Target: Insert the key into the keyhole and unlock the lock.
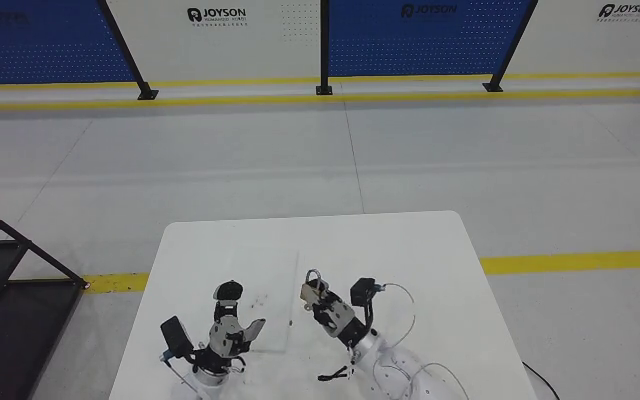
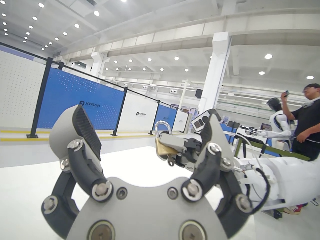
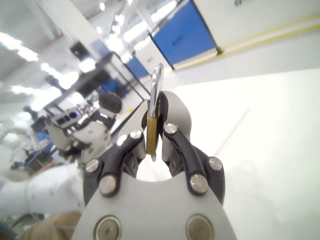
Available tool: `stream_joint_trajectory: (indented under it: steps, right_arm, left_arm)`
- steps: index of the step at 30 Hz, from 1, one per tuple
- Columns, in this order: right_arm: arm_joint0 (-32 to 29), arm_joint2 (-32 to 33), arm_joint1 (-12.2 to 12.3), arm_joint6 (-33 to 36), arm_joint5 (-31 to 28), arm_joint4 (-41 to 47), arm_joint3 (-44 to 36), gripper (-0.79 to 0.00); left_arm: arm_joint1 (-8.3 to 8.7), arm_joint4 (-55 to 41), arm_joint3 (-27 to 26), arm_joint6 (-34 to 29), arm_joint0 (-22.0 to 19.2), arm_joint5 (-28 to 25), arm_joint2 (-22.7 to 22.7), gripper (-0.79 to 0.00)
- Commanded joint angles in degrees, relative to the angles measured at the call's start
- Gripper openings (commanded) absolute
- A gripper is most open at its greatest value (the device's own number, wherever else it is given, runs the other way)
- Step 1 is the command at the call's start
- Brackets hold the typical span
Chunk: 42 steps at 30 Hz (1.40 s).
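A brass padlock (image 3: pixel 152 132) with a silver shackle is clamped upright in my right gripper (image 3: pixel 157 112), which is shut on its body above the table. A small silver key (image 3: pixel 153 156) sticks out of the lock's underside. In the top view, this gripper (image 1: pixel 318 298) holds the padlock (image 1: pixel 311 288) near the table's middle front. My left gripper (image 2: pixel 147 132) is open with nothing between its ribbed pads (image 2: pixel 86 128), a short way from the padlock (image 2: pixel 163 148) and level with it. From above, the left gripper (image 1: pixel 240 312) sits left of the lock.
The white table (image 1: pixel 420 260) carries a flat white sheet (image 1: pixel 262 285) under the left gripper. Loose cables (image 1: pixel 400 330) trail from the right arm. A black rack (image 1: pixel 25 290) stands off the table's left side. A blue-panelled fence (image 1: pixel 420 40) runs behind.
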Motion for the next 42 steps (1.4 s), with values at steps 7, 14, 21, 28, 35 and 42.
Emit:
stream_joint_trajectory:
  steps: [7, 14, 21, 28, 35, 42]
  right_arm:
    - [8.95, -12.46, -4.97, 10.0, 16.06, -1.05, 9.36, -0.785]
    - [15.91, -17.83, -10.02, 9.59, 24.05, 2.65, 18.39, -0.785]
    - [18.33, -20.27, -12.88, 6.61, 27.45, 1.96, 24.13, 0.0]
    - [16.44, -20.13, -11.98, 2.99, 29.63, -6.09, 21.24, 0.0]
    - [9.93, -14.84, -6.88, -5.84, 29.75, -22.32, 9.86, 0.0]
    - [-6.06, 0.29, 0.83, -13.64, 25.33, -35.29, -10.37, 0.0]
  left_arm:
    - [2.63, -8.75, -0.67, -10.34, 5.9, -9.11, -13.5, 0.0]
    - [2.78, -12.68, 1.4, -13.83, 4.63, -11.19, -14.67, 0.0]
    - [2.78, -12.68, 1.4, -13.83, 4.63, -11.19, -14.67, 0.0]
    - [2.78, -12.68, 1.4, -13.83, 4.63, -11.19, -14.67, 0.0]
    - [2.73, -13.14, 1.13, -14.95, 4.42, -10.58, -14.49, 0.0]
    - [2.46, -19.43, -1.77, -18.28, 4.59, -11.6, -14.41, 0.0]
